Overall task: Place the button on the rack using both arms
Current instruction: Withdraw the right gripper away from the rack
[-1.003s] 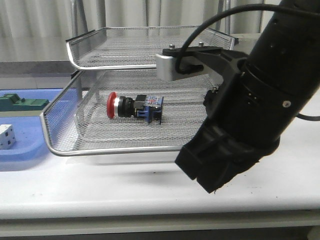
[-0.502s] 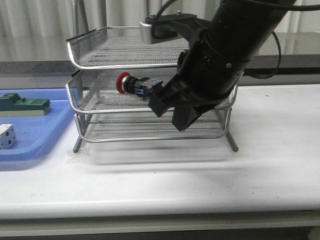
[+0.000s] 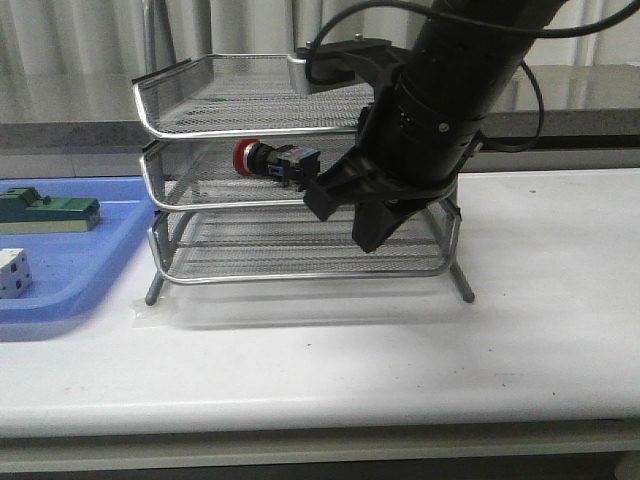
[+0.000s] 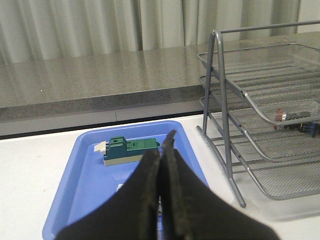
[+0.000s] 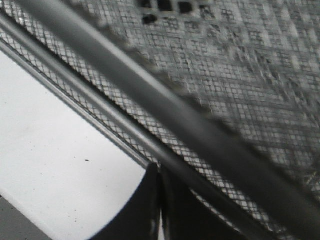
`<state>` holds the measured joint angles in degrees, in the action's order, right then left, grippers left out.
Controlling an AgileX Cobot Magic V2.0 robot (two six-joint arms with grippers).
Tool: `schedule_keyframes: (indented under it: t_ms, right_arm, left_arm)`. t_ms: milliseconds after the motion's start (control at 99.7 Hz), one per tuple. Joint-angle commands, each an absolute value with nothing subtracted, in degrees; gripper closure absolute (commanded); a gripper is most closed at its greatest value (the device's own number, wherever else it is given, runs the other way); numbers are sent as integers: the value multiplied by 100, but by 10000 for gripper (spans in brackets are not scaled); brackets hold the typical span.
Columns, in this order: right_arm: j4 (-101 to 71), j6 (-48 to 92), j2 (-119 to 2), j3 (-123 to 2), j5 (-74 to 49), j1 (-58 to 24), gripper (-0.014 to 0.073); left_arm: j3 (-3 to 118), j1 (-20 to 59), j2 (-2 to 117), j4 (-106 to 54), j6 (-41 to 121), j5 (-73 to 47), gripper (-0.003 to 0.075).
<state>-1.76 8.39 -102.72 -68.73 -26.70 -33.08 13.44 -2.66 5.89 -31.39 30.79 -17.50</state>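
Observation:
The button point(image 3: 273, 161), with its red head and blue-and-black body, lies on its side on the middle tier of the silver wire rack point(image 3: 200, 130). It also shows through the mesh in the left wrist view point(image 4: 292, 119). My right gripper point(image 3: 367, 236) is shut and empty. It hangs in front of the rack's right half, with its tips point(image 5: 160, 172) close to the rim wire of the rack point(image 5: 210, 135). My left gripper point(image 4: 162, 150) is shut and empty over the blue tray, left of the rack point(image 4: 223, 105). It is outside the front view.
A blue plastic tray point(image 3: 70, 275) sits left of the rack and holds a green block point(image 3: 47, 209) and a white cube point(image 3: 12, 272). In the left wrist view the tray point(image 4: 85, 170) and the green block point(image 4: 129, 150) lie under my left gripper. A grey ledge and curtains are behind.
The right arm has moved from the lower right, close to the camera, up in front of the rack. The middle tier has been pushed back into the rack, with the button on it. The button stays on the middle tier.

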Motion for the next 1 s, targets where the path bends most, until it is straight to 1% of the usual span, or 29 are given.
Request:
schedule_keyframes:
  t_ms: [0,281,502,772,993]
  right_arm:
    - [-89,909,-9928,-7149,-2301,-3264,662]
    - [-320,904,-9229,-7112,-3114,-3281,662]
    - [-282,757,-8356,-6713,-3150,-3102,662]
    - [-235,603,-7069,-5867,-3146,-2204,662]
    - [-235,596,-5790,-5064,-3016,-1490,662]
  left_arm:
    - [1499,-257,650,-3260,3033,-1317,741]
    - [1499,-257,650,-3260,3033,-1317,741]
    - [1499,-257,650,-3260,3033,-1317,741]
    - [1499,-257,650,-3260,3033,-1317,741]
    - [1499,-257,650,-3260,3033,-1317,741]
